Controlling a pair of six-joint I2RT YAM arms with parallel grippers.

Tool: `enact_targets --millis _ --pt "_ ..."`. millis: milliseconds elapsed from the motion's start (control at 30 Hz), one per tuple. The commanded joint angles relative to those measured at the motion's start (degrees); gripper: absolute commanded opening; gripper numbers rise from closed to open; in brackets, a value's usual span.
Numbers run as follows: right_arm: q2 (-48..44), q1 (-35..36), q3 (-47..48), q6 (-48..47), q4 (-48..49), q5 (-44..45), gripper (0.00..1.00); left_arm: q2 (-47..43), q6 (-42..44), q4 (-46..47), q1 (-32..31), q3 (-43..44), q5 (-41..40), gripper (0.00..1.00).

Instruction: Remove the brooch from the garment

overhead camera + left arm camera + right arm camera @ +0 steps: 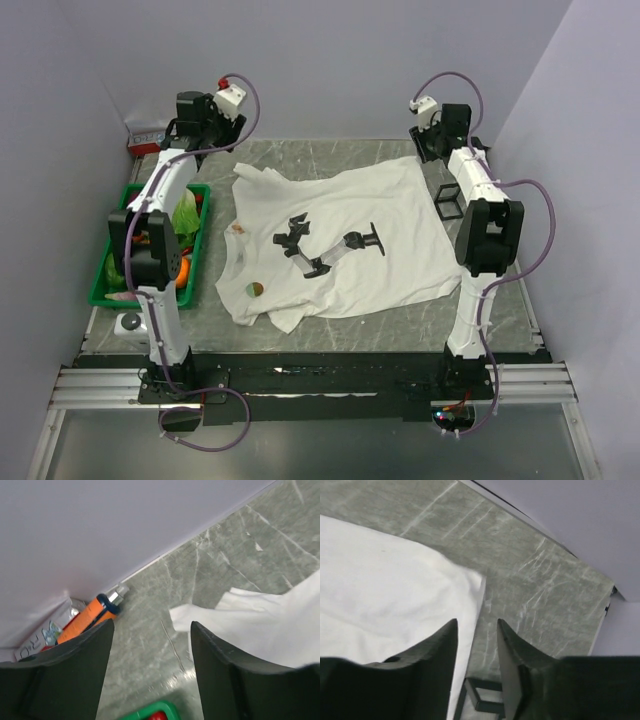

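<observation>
White T-shirt (340, 240) lies spread flat on the grey marbled table (500, 310), with a black printed figure (325, 245) across its chest. The brooch (237, 229) shows as a tiny orange-gold speck on the fabric near the collar, on the left-arm side. It is too small in the top view to show how it is fastened.

**Gripper state.** The left gripper (151, 630) is held high at the far left corner, fingers spread with nothing between them. The right gripper (477, 625) hovers above the shirt's far right edge, fingers parted by a narrower gap, also empty. Both are well apart from the brooch.

**Hazards, judged from this layout:**

- Wrong target. A round green-and-orange item (256, 290) sits on the shirt near the brooch, and an orange-and-black cylinder (87, 617) lies against the wall. Either may be mistaken for the brooch by colour.
- Fabric pinch. The brooch is far smaller than a finger, so closing on it is likely to catch cloth as well and lift the whole shirt.
- Unrestrained garment. Without the other gripper pressing the fabric down, a pull may drag the shirt instead of freeing the pin.
- Obstruction. The green basket (112, 290) stands just beside the shirt's left edge, and a black frame (450, 200) stands by the right edge. A low approach may strike either.
</observation>
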Motion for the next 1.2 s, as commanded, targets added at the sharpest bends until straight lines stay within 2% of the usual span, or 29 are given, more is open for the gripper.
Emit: enact_targets --millis 0,67,167,300,367,433,600,767,833,867,1000,1167 --pt "-10.1 0.6 -0.3 3.4 -1.0 -1.7 0.5 -11.5 -6.2 -2.8 -0.2 -4.5 2.0 0.7" --pt "-13.4 0.8 -2.2 4.1 -1.8 -2.9 0.51 -17.2 -7.1 -5.9 -0.2 -8.1 5.4 0.71" --pt "-17.1 1.1 -6.6 4.8 -3.2 -6.5 0.51 -25.2 -5.7 -10.0 -0.2 -18.2 11.7 0.72" --pt "-26.0 8.1 -17.9 2.3 -5.3 -12.3 0.51 -31.4 -2.7 -17.9 -0.2 -33.0 17.1 0.67" --pt "-30.5 11.3 -26.1 -0.9 -4.7 -14.0 0.51 -33.9 -2.6 -20.8 -0.2 -37.0 19.7 0.65" --pt "-32.6 15.4 -30.3 -1.6 -4.9 -15.6 0.51 -35.4 -2.5 -22.3 -0.3 -41.2 21.4 0.64" --pt "-34.7 22.6 -36.8 -0.8 -6.0 -19.6 0.52 -35.0 -1.1 -26.0 -0.5 -46.4 25.7 0.61" --pt "-34.1 28.2 -39.2 2.2 -4.2 -19.5 0.51 -29.7 0.9 -32.0 -1.8 -45.9 24.8 0.59" --pt "-34.2 29.3 -39.8 3.5 -3.9 -19.3 0.51 -27.6 -0.4 -32.9 -1.8 -45.5 23.7 0.75" --pt "-34.4 30.2 -40.0 3.6 -3.4 -19.2 0.51 -27.5 -1.0 -32.4 -1.8 -46.2 23.3 0.78" --pt "-34.3 31.1 -40.7 3.7 -3.6 -18.6 0.51 -28.7 -4.5 -29.9 -1.8 -47.4 21.4 0.73" --pt "-34.6 31.1 -41.5 3.3 -3.8 -18.3 0.51 -27.9 -2.6 -35.3 -1.8 -47.7 23.7 0.63"
